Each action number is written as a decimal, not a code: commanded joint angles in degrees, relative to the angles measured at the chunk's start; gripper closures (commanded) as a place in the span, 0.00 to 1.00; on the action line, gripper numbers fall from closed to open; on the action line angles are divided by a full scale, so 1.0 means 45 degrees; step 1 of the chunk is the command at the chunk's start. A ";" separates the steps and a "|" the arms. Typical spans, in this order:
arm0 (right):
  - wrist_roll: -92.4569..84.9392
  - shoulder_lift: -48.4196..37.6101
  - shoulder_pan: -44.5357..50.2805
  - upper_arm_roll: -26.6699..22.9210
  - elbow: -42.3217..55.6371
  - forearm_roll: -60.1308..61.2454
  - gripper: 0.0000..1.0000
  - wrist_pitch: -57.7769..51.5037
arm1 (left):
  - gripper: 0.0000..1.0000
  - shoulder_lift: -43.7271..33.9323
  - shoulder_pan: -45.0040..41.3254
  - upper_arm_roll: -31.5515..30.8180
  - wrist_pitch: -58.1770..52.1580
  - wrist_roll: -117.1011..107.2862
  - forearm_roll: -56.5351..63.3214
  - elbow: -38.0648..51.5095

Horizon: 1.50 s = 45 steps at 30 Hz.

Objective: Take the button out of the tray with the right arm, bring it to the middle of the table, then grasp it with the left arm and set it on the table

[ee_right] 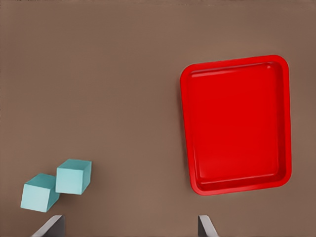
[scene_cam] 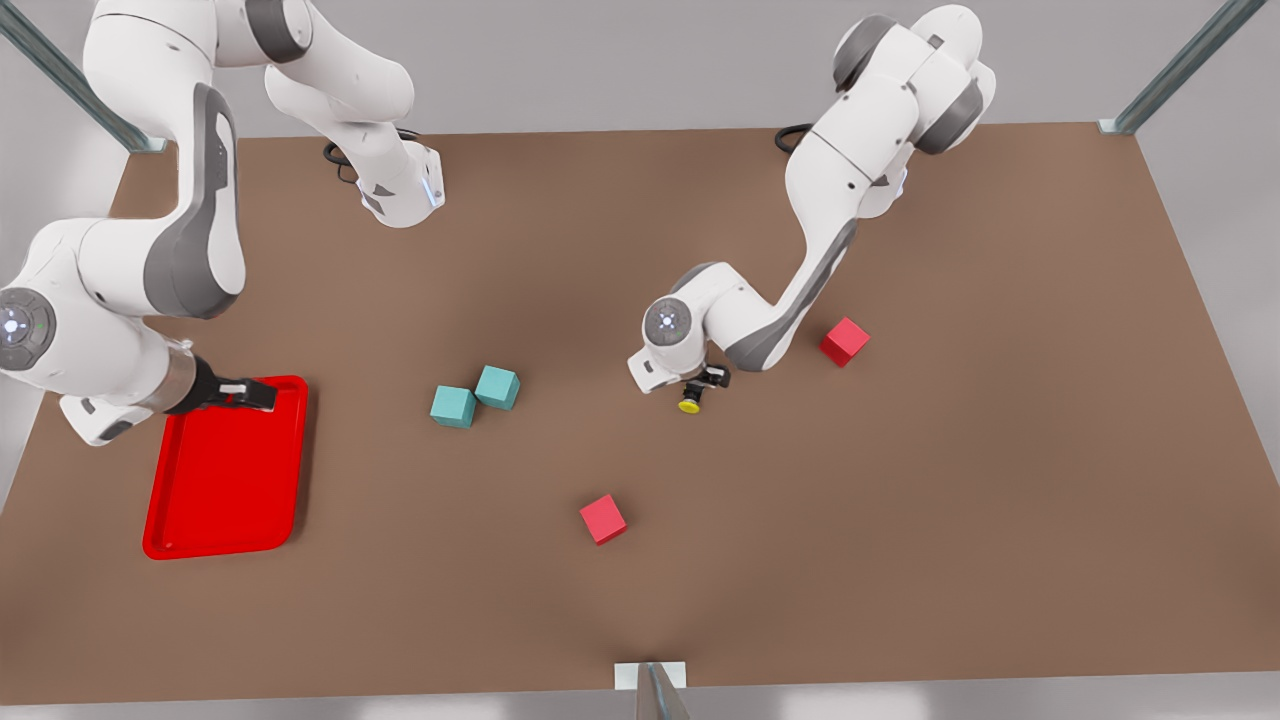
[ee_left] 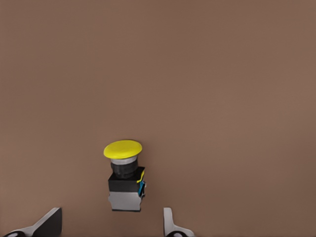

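Observation:
The button (scene_cam: 690,402), a black body with a yellow cap, rests on the brown table (scene_cam: 900,500) near its middle. My left gripper (scene_cam: 707,384) hovers right at it, fingers open. In the left wrist view the button (ee_left: 126,177) sits just beyond the widely spread fingertips (ee_left: 49,224), untouched by either of them. The red tray (scene_cam: 225,480) lies at the front view's left with nothing in it. My right gripper (scene_cam: 262,393) hangs open over the tray's far corner, holding nothing. The right wrist view looks down on the tray (ee_right: 237,128) past its own open gripper (ee_right: 129,228).
Two teal cubes (scene_cam: 475,395) sit touching each other between the tray and the button, and the right wrist view has them too (ee_right: 57,183). One red cube (scene_cam: 603,519) lies nearer the front edge, another (scene_cam: 845,341) beside the left arm's forearm.

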 commanded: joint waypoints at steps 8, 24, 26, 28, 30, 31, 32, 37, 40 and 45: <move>-0.0617 0.0331 0.0621 0.0009 -0.0054 -0.0303 0.00 0.1825 | 0.00 0.0070 0.0029 0.0035 0.1565 -0.0783 0.0615 -0.0967; -0.0597 0.0351 0.0601 0.0009 -0.0034 -0.0283 0.00 0.1865 | 0.00 0.0422 0.0205 0.0055 0.2815 -0.0802 0.0634 -0.1787; -0.0597 0.0351 0.0621 0.0009 -0.0034 -0.0283 0.00 0.1865 | 0.00 0.0461 0.0205 0.0055 0.2834 -0.0783 0.0634 -0.1768; -0.0597 0.0351 0.0621 0.0009 -0.0054 -0.0283 0.00 0.1865 | 0.00 0.0480 0.0186 0.0055 0.2854 -0.0822 0.0634 -0.1728; -0.0597 0.0351 0.0621 0.0009 -0.0054 -0.0283 0.00 0.1865 | 0.00 0.0558 0.0205 0.0055 0.3127 -0.0841 0.0634 -0.1787; -0.0597 0.0351 0.0621 0.0009 -0.0054 -0.0283 0.00 0.1865 | 0.00 0.0558 0.0205 0.0055 0.3127 -0.0861 0.0615 -0.1787; -0.0597 0.0351 0.0621 0.0009 -0.0054 -0.0283 0.00 0.1865 | 0.00 0.0558 0.0244 0.0055 0.3127 -0.0919 0.0615 -0.1787; -0.0597 0.0370 0.0601 0.0009 -0.0073 -0.0283 0.00 0.1884 | 0.18 0.0441 0.0303 0.0035 0.3010 -0.1212 0.0615 -0.1748; -0.0597 0.0370 0.0601 0.0009 -0.0073 -0.0283 0.00 0.1884 | 0.36 0.0461 0.0303 0.0035 0.3010 -0.1232 0.0596 -0.1768; -0.0597 0.0429 0.0582 0.0009 -0.0054 -0.0283 0.00 0.1865 | 0.62 0.0519 0.0381 0.0035 0.2991 -0.1544 0.0595 -0.1709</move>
